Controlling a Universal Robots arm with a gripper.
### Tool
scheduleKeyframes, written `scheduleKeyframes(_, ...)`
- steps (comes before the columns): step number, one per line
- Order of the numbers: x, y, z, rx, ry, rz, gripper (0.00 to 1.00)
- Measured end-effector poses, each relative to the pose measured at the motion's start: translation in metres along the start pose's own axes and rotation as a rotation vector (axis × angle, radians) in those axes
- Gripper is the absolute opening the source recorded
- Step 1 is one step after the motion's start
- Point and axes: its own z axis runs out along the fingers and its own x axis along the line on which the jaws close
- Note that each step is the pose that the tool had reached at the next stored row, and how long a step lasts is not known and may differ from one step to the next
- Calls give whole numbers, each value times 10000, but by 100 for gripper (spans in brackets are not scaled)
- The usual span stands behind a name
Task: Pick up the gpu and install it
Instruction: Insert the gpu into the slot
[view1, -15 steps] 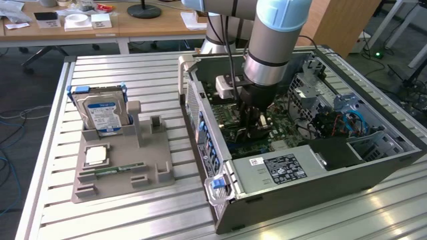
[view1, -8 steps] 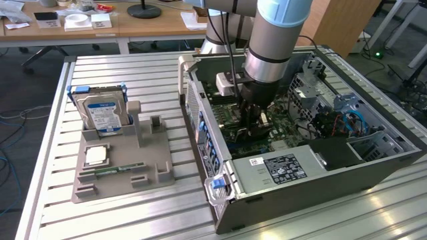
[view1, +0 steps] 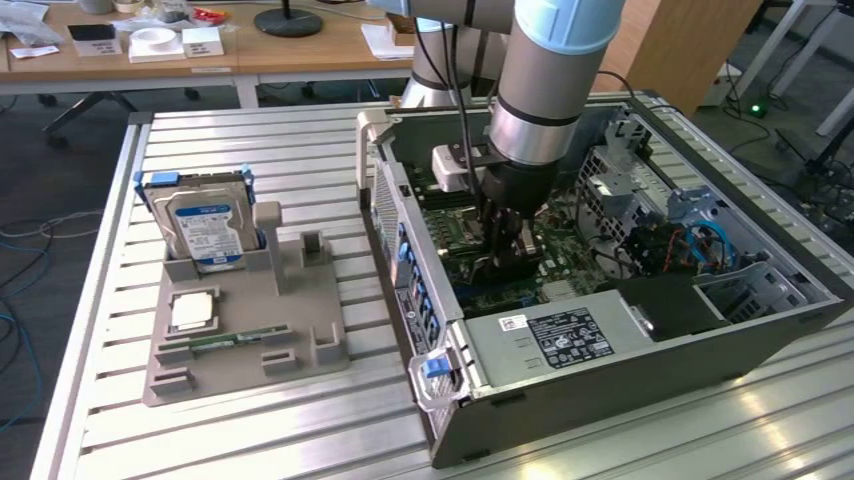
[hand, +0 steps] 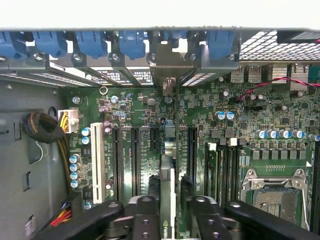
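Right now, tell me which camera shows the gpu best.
The wrist view. There the gpu stands edge-on between the gripper's fingers, over the motherboard slots. In the exterior view the arm and gripper hide most of it inside the case.

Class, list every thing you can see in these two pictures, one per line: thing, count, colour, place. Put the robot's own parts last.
computer case: one, dark grey, open, on the slatted table.
motherboard: one, green, inside the case.
gpu: one, dark, edge-on over the motherboard slots, between the fingers.
power supply: one, silver, in the case's near corner.
parts holder: one, grey, on the table beside the case.
hard drive: one, silver with blue-white label, upright in the holder.
arm: one, grey, reaching into the case.
gripper: one, black, open around the gpu.
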Motion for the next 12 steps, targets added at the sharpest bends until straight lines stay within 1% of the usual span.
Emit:
scheduleKeyframes(1,0,0,0,0,0,0,26)
scheduleKeyframes(12,9,0,7,0,-3,2,25)
